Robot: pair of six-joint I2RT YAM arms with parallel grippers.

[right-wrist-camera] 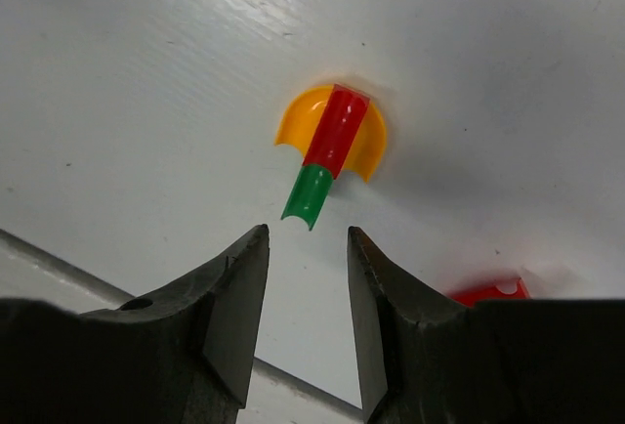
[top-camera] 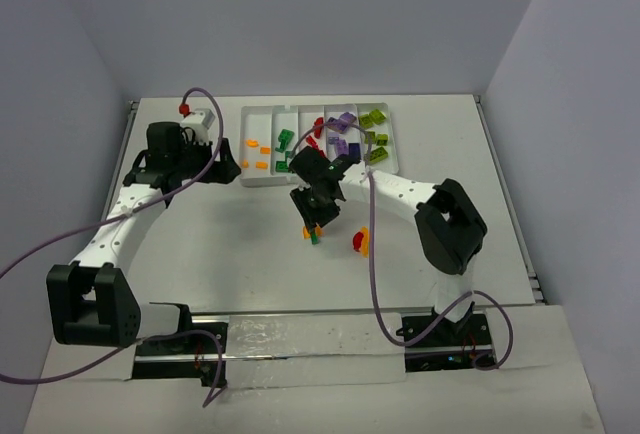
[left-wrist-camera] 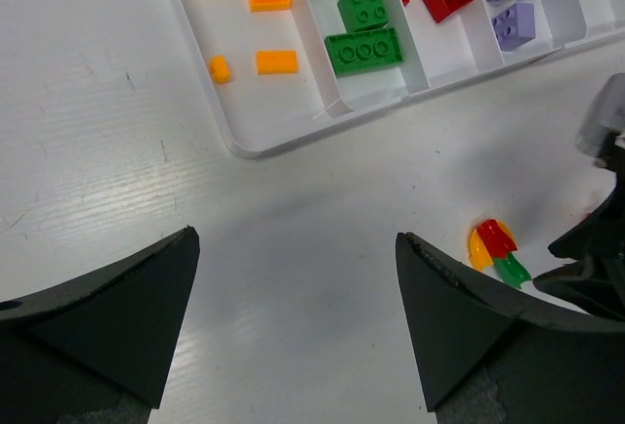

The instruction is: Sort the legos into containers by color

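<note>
right gripper (right-wrist-camera: 306, 238) hangs over the table (right-wrist-camera: 146, 102), jaws narrowly apart with nothing between them, tips just short of a green lego (right-wrist-camera: 311, 196) lying end to end with a red lego (right-wrist-camera: 337, 131) across an orange curved lego (right-wrist-camera: 293, 123). left gripper (left-wrist-camera: 296, 238) gapes wide and empty near the tray (left-wrist-camera: 244, 146), whose compartments hold sorted legos (left-wrist-camera: 363, 51) in orange, green, red, purple and lime.

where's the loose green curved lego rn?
Green lego: right wrist view, centre, on the table just ahead of the right tool, end to end with a red brick lying across an orange arch.
</note>
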